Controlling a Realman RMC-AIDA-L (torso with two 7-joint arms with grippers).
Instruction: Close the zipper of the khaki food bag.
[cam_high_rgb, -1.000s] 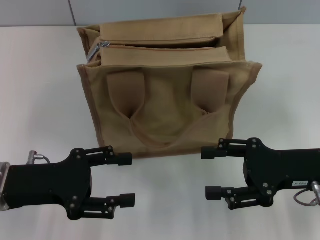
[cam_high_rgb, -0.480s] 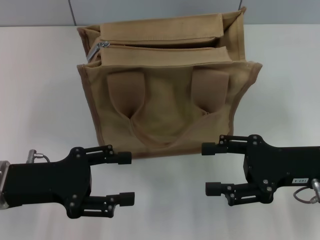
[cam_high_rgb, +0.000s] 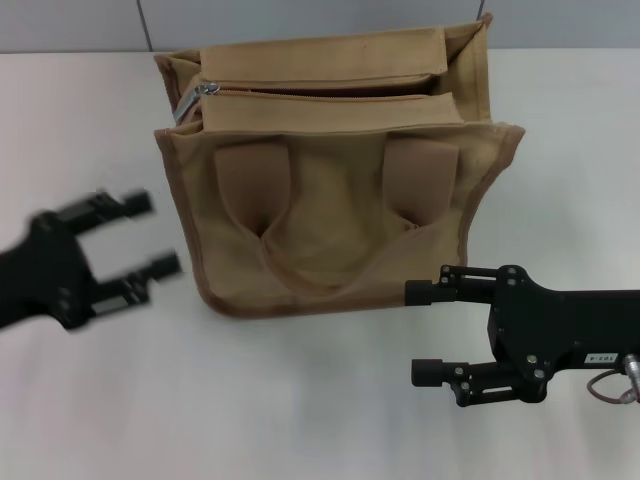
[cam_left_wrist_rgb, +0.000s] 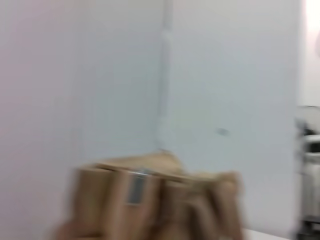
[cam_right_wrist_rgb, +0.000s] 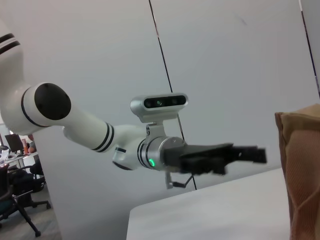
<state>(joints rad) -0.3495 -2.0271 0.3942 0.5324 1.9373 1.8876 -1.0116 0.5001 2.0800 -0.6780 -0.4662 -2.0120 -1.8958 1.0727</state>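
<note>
Because the zipper's silver slider (cam_high_rgb: 207, 90) sits at the bag's left end, your left gripper (cam_high_rgb: 150, 235) hovers beside the khaki food bag's (cam_high_rgb: 335, 170) left side, fingers spread, likely heading for it. Your right gripper (cam_high_rgb: 425, 331) waits open near the bag's front right corner. The boxy tan bag stands upright mid-table, its zipper (cam_high_rgb: 320, 92) unclosed along the top.

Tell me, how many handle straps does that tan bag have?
1 in view. One strap hangs down the bag's front face; no other can be seen. Nothing suggests more.
</note>
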